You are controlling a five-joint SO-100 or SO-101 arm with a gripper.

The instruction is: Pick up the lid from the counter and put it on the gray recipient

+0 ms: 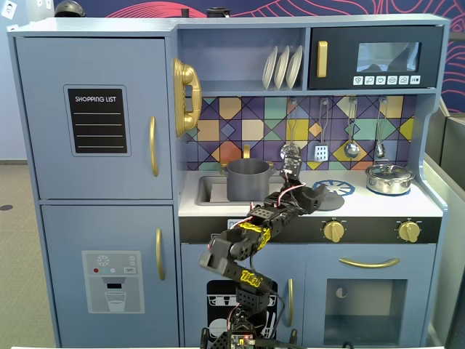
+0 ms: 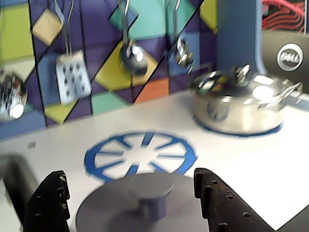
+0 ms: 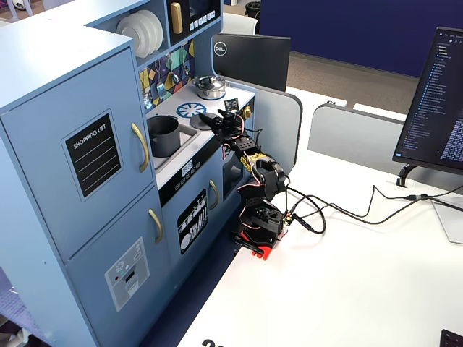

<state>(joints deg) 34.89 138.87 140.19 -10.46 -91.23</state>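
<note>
The dark-gray lid [image 2: 116, 210] lies flat on the pale counter [image 2: 251, 169], knob [image 2: 152, 192] up, just in front of the blue burner print [image 2: 140, 153]. My gripper [image 2: 130, 176] is open, with its black fingers [image 2: 48, 205] wide apart on either side of the lid and not touching the knob. In a fixed view the gripper [image 1: 314, 198] reaches over the counter's front edge onto the lid [image 1: 336, 198]. The gray pot [image 1: 248, 179] stands open in the sink basin, left of the gripper; it also shows in the other fixed view [image 3: 163, 135].
A shiny silver pot [image 2: 239, 106] with its own lid stands at the right back of the counter. Utensils [image 2: 70, 72] hang on the tiled back wall. The arm's base [image 3: 260, 224] sits on a white table in front of the toy kitchen.
</note>
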